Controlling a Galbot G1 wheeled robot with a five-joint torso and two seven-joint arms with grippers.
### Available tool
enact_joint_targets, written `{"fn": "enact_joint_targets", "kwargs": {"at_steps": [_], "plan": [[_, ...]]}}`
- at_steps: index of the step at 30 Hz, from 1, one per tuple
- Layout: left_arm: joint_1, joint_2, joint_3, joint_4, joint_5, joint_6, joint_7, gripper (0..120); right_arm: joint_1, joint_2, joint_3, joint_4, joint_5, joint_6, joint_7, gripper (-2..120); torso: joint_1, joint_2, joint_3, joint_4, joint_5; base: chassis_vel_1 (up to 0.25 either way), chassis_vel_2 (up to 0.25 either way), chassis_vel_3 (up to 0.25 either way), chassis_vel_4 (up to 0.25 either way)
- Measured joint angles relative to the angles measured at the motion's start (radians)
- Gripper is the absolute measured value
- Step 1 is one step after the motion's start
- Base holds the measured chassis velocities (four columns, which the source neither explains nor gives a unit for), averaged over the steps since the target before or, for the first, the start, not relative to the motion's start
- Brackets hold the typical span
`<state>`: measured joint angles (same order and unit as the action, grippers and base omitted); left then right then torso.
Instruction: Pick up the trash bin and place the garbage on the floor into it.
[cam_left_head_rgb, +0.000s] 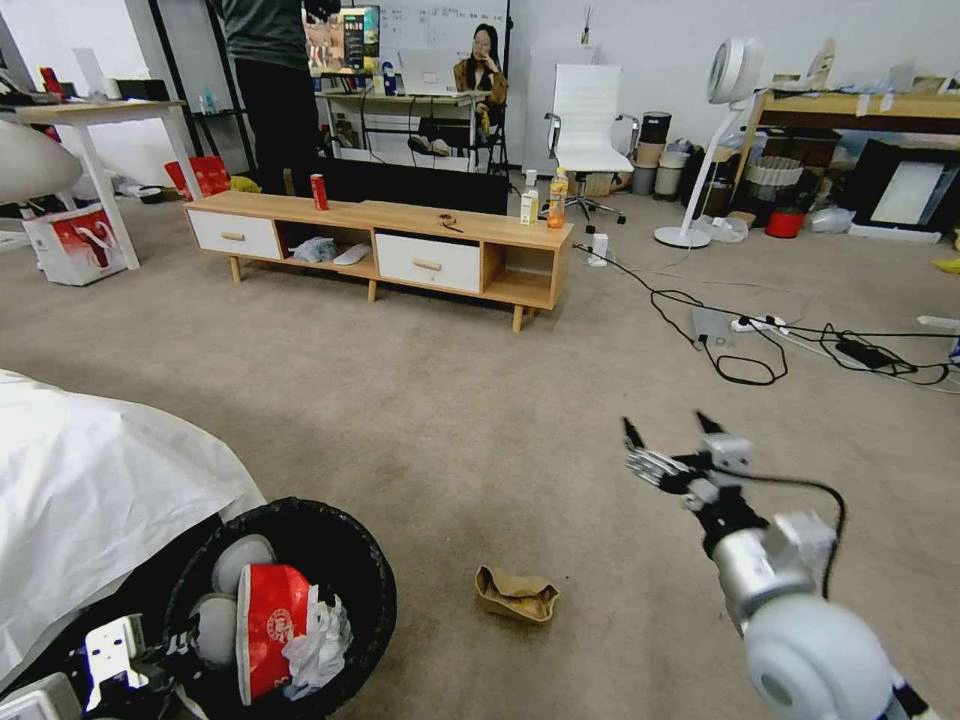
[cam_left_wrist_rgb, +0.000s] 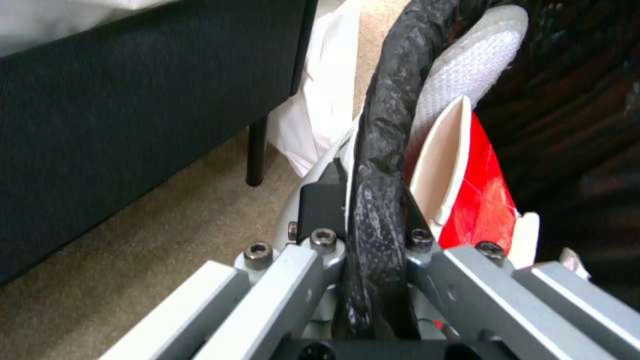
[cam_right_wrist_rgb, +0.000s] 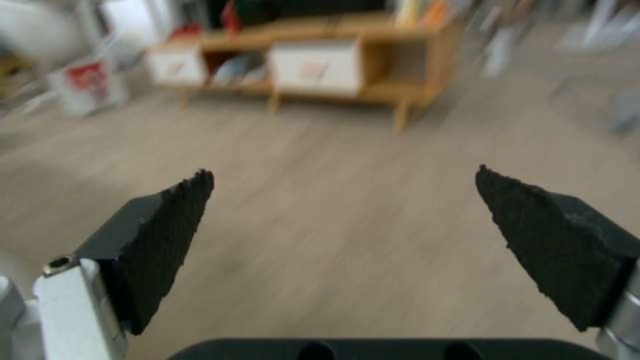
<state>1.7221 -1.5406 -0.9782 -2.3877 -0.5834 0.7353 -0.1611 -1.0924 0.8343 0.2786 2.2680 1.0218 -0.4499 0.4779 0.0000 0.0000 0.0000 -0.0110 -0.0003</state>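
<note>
Tan cardboard tray (cam_left_head_rgb: 516, 594) lying crumpled on the floor (cam_left_head_rgb: 430, 400) just beside the trash bin (cam_left_head_rgb: 365, 560), right gripper (cam_left_head_rgb: 668, 432) spread wide, above and beyond the tray, away from the bin, left gripper (cam_left_wrist_rgb: 373, 220) clamped on the bin's black-bagged rim

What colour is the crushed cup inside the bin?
Red and white, clearest in the head view: crushed cup.
</note>
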Motion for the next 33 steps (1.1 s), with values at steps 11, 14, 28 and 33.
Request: {"fn": "enact_joint_targets", "kwargs": {"at_steps": [11,14,28,33], "plan": [[-0.005,-0.013,0.002,0.003,0.012,0.000,0.001,3,0.332,0.007,-0.344,-0.131,0.318,-0.285,0.100,100,0.000,0.000,0.000,0.0002,0.0002,0.000,0.000,0.000,0.000],[-0.007,-0.014,-0.001,0.006,0.012,0.000,0.002,3,0.406,0.019,-0.458,-0.193,0.271,-0.299,0.088,100,0.000,0.000,0.000,0.0005,0.0000,0.000,0.000,0.000,0.000],[-0.025,-0.012,0.001,0.033,0.013,0.000,0.003,3,0.497,0.066,-0.734,-0.431,0.010,-0.293,0.001,100,0.000,0.000,0.000,0.0000,0.0001,0.000,0.000,0.000,0.000],[-0.042,-0.011,0.002,0.045,0.013,0.000,0.003,3,0.497,0.076,-0.784,-0.474,-0.038,-0.291,-0.024,100,0.000,0.000,0.000,-0.0001,0.0002,0.000,0.000,0.000,0.000]]}}
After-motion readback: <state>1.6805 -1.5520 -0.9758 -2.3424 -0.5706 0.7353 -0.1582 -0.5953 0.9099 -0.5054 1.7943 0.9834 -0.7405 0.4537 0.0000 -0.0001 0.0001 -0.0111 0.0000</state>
